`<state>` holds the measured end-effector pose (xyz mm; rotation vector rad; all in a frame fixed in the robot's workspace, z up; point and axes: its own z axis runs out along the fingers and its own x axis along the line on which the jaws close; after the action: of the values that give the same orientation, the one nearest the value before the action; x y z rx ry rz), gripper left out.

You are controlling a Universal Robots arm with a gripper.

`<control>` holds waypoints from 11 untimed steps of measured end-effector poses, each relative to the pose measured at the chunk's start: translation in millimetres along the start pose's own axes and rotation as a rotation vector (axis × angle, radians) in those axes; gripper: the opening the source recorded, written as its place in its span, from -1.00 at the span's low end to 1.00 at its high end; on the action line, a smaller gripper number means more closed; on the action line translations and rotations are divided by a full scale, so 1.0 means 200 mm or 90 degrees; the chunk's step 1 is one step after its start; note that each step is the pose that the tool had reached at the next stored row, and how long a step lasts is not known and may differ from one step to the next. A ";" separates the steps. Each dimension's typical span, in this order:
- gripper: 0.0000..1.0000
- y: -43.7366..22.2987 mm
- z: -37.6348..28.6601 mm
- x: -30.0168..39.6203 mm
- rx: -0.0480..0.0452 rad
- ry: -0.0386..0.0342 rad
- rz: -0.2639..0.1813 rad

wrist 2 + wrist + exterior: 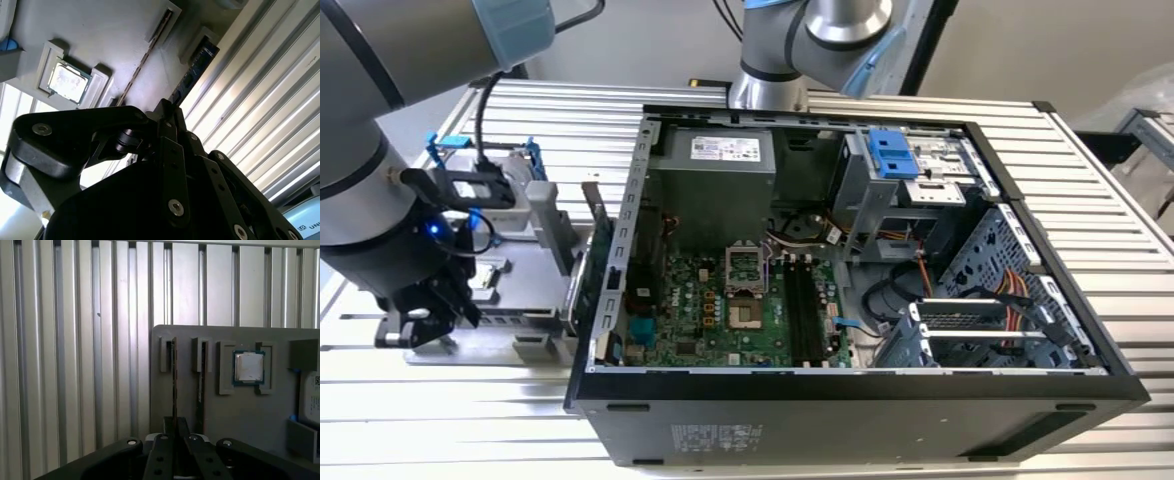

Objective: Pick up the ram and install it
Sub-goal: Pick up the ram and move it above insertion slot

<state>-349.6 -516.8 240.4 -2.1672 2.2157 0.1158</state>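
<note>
The ram (173, 380) is held on edge just above the slot nearest the edge of a grey parts tray (240, 410); in the second wrist view it is a dark stick (192, 75). My gripper (175, 429) sits over its near end with the fingers drawn together on either side of it, shut on the stick, which is lifted out of its slot. In the exterior view the gripper (416, 325) hangs low over the tray (507, 290) at that view's left. The board's long memory slots (803, 310) lie inside the open computer case (854, 410).
A second stick (201, 377) stands in the neighbouring slot, and a square silver processor chip (248, 366) lies beyond it. A hard drive with blue rails (487, 170) stands at the tray's back. The case walls, drive cage (987, 320) and cables crowd the board. The table is ribbed aluminium.
</note>
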 end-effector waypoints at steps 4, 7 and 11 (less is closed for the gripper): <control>-1.00 0.000 -0.015 -0.001 0.0000 0.0000 0.000; -1.00 0.001 -0.025 -0.002 0.0000 0.0000 0.000; -1.00 0.001 -0.038 -0.003 0.0000 0.0000 0.000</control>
<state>-349.6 -516.8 248.1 -2.1672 2.2156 0.1158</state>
